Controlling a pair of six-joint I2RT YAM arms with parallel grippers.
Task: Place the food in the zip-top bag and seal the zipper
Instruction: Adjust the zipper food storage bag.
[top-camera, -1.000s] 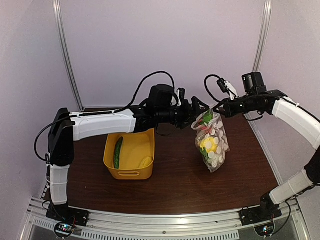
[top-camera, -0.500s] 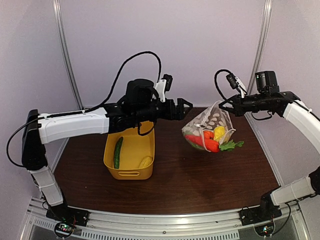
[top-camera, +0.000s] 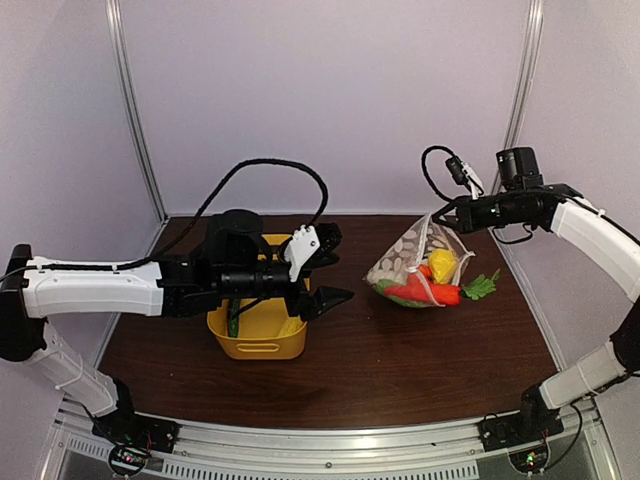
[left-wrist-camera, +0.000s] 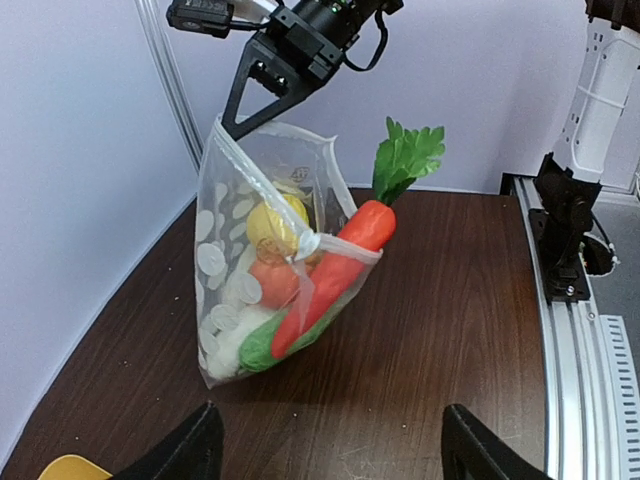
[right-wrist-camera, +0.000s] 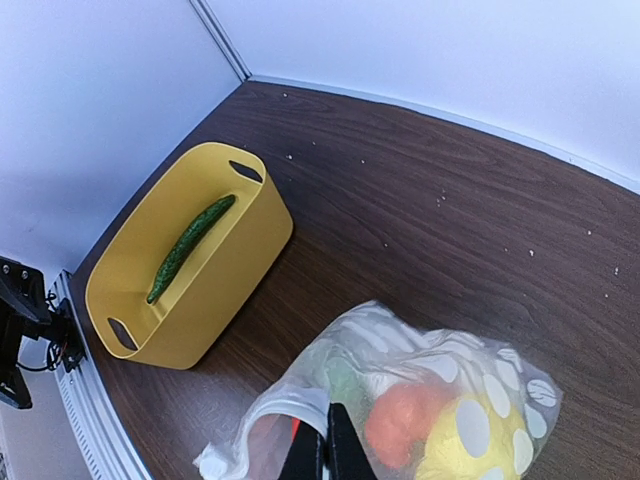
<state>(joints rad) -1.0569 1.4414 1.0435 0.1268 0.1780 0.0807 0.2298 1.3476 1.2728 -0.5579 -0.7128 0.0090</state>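
Left gripper (top-camera: 330, 268) hangs over the right end of the tub (top-camera: 255, 338), fingers spread wide, nothing between them. From its own camera the two fingertips frame bare table (left-wrist-camera: 470, 330), well short of the bag (left-wrist-camera: 240, 250).

Tub: yellow, standing on the table's left half. Cucumber (right-wrist-camera: 190, 245) lies lengthwise on its floor. A second yellowish piece may lie beside it, but the left arm covers that spot in the top view and I cannot confirm.

Bag: right of centre, apart from the tub. Its lower end is clear of the table; one top corner is held up, so it hangs slanted. It gapes at the top, not sealed. Inside:
- carrot (left-wrist-camera: 335, 270), slanted, its green leaves (left-wrist-camera: 405, 160) poking out past the bag's edge;
- yellow piece (left-wrist-camera: 275, 225) near the top;
- orange piece (left-wrist-camera: 272, 283) below it;
- green and white pieces at the bottom.

Right gripper (top-camera: 437, 215) is above the bag, fingers pinched together on the raised corner. Its wrist view shows the fingertips (right-wrist-camera: 325, 450) closed on the plastic edge.
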